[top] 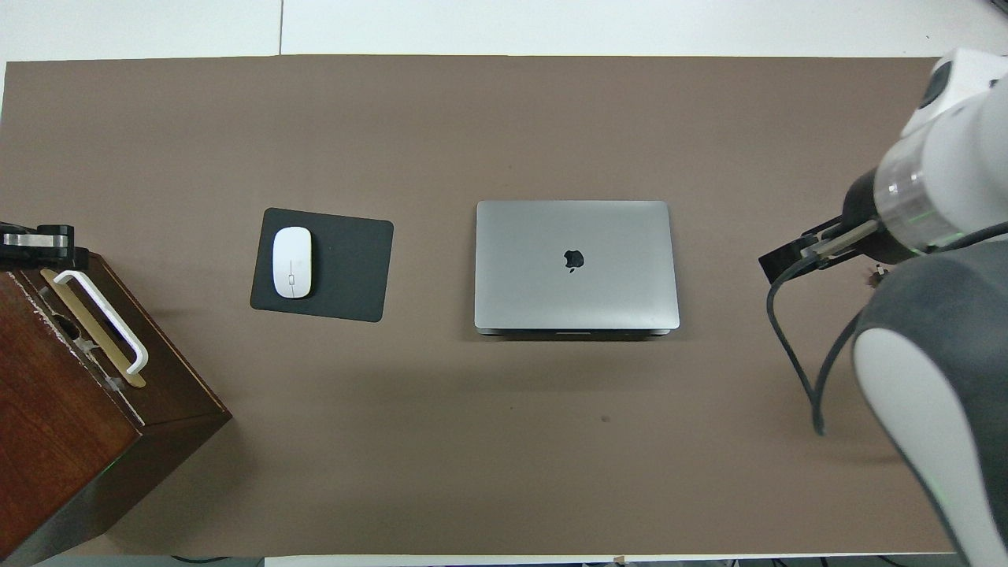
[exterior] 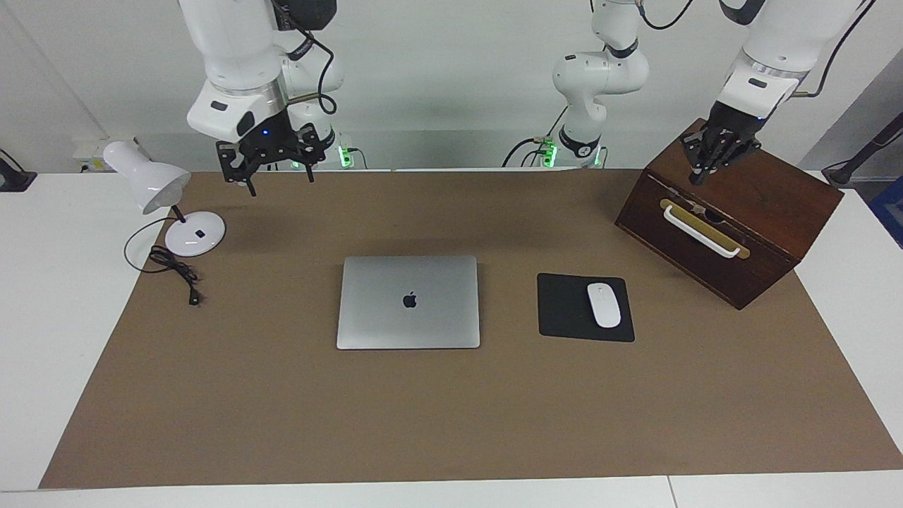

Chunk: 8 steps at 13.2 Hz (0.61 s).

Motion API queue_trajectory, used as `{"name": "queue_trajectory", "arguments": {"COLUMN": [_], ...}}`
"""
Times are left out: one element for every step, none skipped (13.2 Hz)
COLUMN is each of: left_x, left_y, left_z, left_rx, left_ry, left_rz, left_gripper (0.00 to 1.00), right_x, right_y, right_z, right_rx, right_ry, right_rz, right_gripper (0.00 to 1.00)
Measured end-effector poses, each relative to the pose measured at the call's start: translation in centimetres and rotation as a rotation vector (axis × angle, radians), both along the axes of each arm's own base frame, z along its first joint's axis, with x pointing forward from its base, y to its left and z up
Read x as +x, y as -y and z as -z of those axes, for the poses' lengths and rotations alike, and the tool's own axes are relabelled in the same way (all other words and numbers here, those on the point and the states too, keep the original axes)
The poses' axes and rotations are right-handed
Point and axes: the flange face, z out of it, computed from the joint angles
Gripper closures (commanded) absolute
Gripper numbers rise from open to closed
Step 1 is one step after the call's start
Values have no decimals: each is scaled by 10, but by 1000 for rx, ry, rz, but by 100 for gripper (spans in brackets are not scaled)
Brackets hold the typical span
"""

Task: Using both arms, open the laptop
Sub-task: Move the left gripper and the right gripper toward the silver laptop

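Two glossy white jointed arms with dark grey joint bands and a silver wrist ring carry looping black cables. Each ends in a small black linked claw: right claw [exterior: 276,171], left claw [exterior: 708,164]. Green lights glow at both bases.
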Motion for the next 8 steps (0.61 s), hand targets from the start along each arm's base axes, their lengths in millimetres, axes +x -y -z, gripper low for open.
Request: {"name": "queue_trajectory", "arguments": {"left_x": [-2,-6,-10,-15,-21,-28,-37,-48], "left_y": [12,21,26,29,36,46,59,74], "left_z": [10,19,28,36,45,56,72,92], "left_rx": [-15,-44,-70,-82,-88,-90,-94,-99], "left_ry": [38,74,102,121,140,161,191,224], "left_rz": [14,19,18,19,29,47,71,98], "left_gripper": [100,100,100,100,100,100,100,100], "right_x": [-2,-5,-9,-16,-24,-29,-32,-34], "right_y": [-3,-8,-16,-26,-35,-40,-42,-43], "right_z": [6,11,16,21,27,31,34,36], "right_rx": [-3,-14,-33,-50,-60,-65,-69,-75], "right_ry": [3,11,25,38,43,45,48,53], "right_rz": [-14,-39,-66,-93,-115,-127,-134,-141], "right_gripper": [0,0,0,0,0,0,0,0]}}
